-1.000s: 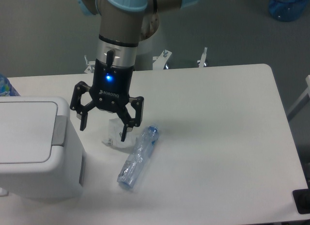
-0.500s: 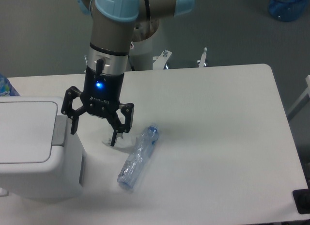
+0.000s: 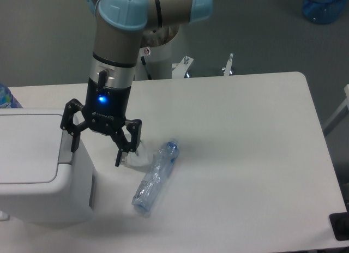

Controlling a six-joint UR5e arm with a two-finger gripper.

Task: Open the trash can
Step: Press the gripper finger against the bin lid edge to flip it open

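Note:
The trash can (image 3: pixel 38 171) is a large boxy white bin at the left edge of the table, its flat lid (image 3: pixel 27 149) down and a grey tab on its right side. My gripper (image 3: pixel 96 151) hangs open and empty just right of the can. Its left finger is over the tab and its right finger is over the table. A clear crushed plastic bottle (image 3: pixel 155 176) lies on the table to the right of the gripper.
A small clear plastic piece (image 3: pixel 136 156) lies between the gripper and the bottle. A blue-capped object (image 3: pixel 6 97) peeks in at the far left edge. The arm's white base (image 3: pixel 163 56) stands behind the table (image 3: pixel 245 155).
The gripper has moved steadily left, from above the small clear piece toward the trash can's tab side. It stays open. The bottle and trash can have not moved.

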